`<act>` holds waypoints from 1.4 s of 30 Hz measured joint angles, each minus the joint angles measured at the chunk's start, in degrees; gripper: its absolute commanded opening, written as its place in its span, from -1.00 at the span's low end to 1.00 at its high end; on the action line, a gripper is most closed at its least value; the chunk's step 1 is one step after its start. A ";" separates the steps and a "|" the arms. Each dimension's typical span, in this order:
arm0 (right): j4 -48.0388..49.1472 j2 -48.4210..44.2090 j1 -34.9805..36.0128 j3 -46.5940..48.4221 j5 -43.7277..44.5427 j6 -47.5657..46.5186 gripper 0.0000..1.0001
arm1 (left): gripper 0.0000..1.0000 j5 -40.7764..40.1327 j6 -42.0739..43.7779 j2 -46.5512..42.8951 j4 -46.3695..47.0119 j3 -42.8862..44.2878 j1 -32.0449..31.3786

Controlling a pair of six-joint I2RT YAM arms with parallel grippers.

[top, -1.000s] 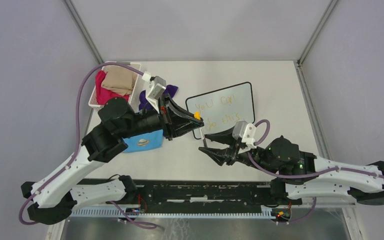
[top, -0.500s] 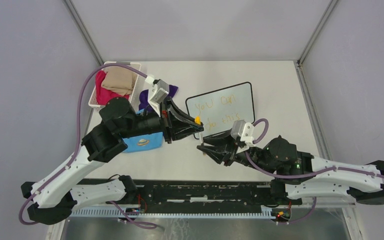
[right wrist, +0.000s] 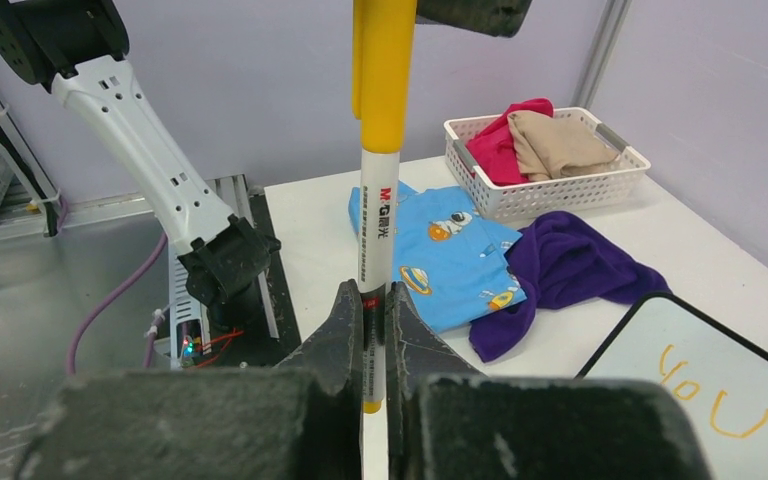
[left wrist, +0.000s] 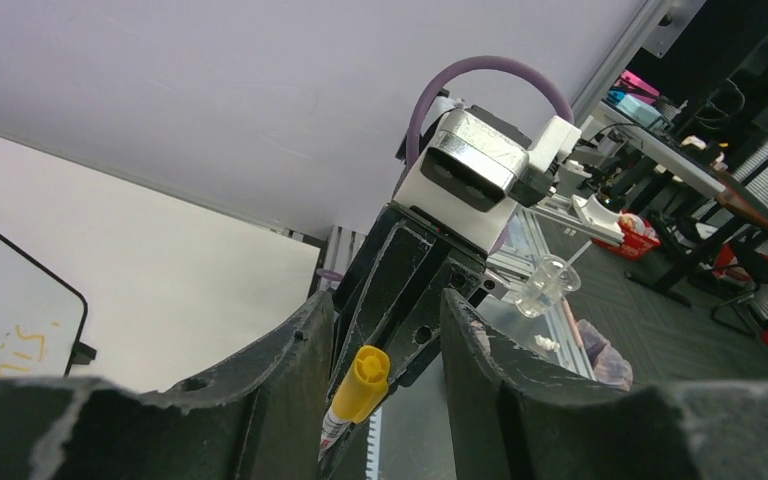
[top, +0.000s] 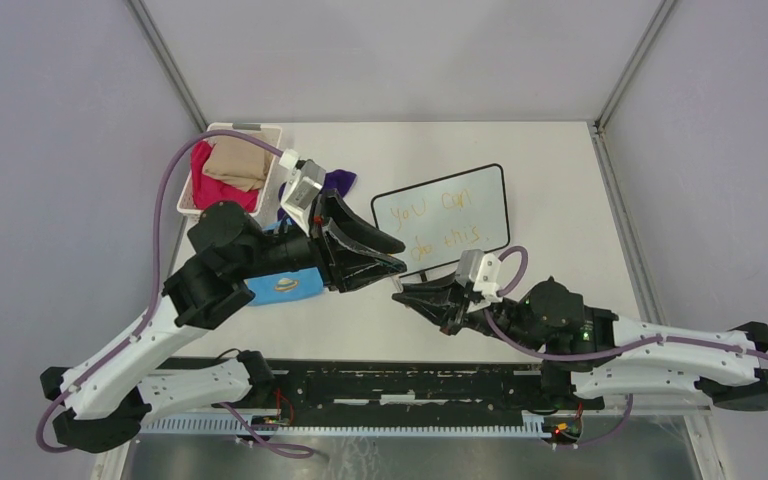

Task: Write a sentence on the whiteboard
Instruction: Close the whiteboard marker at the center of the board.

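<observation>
Vs a sec ago: left pincer [top: 397, 255] jaws now apart, off the marker [right wrist: 378, 230]; right pincer [right wrist: 372, 305] clamped on it; whiteboard [top: 485, 190] w/ sentence [top: 452, 201] flat on desk [top: 560, 170], just beyond both pincers

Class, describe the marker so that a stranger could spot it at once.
Find the white table, then the whiteboard on it. Just in front, the right gripper clamps the marker. Its white barrel and yellow cap stand out against that black gripper.

"you can do this" on whiteboard [top: 490, 200]
</observation>
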 measured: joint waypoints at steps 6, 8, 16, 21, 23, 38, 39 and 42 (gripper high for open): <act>0.74 -0.79 -0.02 -0.85 0.04 -0.57 -1.00 | 0.02 -0.02 -1.31 0.02 1.38 -1.16 0.00; 1.01 -1.05 -0.02 -0.85 0.07 -0.57 -1.00 | 0.02 -0.02 -1.31 0.02 1.38 -1.22 0.00; 1.92 -1.84 -0.02 -0.92 0.26 -0.52 -1.00 | -0.25 -0.13 -1.27 0.42 0.85 -1.33 0.00; 1.75 -1.84 -0.04 -1.16 0.85 -0.26 -1.00 | -0.74 -0.31 -0.90 0.61 0.68 -1.55 0.02; 1.84 -1.84 -0.02 -1.16 1.03 0.31 -0.97 | -0.91 -0.72 -0.33 0.61 0.72 -1.57 0.07; 3.34 -1.70 0.09 -1.16 1.36 1.53 -0.13 | -0.96 -3.52 0.31 0.61 -2.25 -2.82 0.22; 3.65 -1.70 0.09 -1.16 1.36 1.55 -0.16 | -0.96 -3.58 0.31 0.61 -2.45 -2.84 0.22; 4.55 -1.70 0.09 -1.16 1.40 1.73 -0.32 | -0.96 -3.72 0.31 0.61 -2.56 -2.93 0.22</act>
